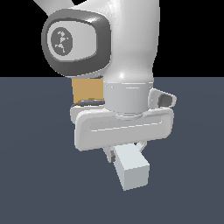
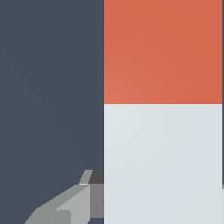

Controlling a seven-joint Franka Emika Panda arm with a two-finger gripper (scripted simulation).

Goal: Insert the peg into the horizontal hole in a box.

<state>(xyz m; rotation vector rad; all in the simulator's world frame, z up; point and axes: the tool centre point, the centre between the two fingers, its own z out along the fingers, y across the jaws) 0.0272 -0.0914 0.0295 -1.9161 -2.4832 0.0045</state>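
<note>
The peg [image 1: 131,171] is a square bar whose white end points toward the exterior camera from under the hand. In the wrist view the peg [image 2: 162,109] fills much of the picture, red on one half and white on the other. My gripper [image 1: 124,152] is shut on the peg's white part, and one grey finger [image 2: 72,203] presses against its side. The other finger is hidden behind the peg. The tan box [image 1: 87,89] stands behind the arm, mostly covered by it. The hole is hidden from both views.
The arm's white wrist and hand [image 1: 127,118] block the upper middle of the exterior view. Dark blue-grey floor [image 1: 35,175] lies all around and shows beside the peg in the wrist view.
</note>
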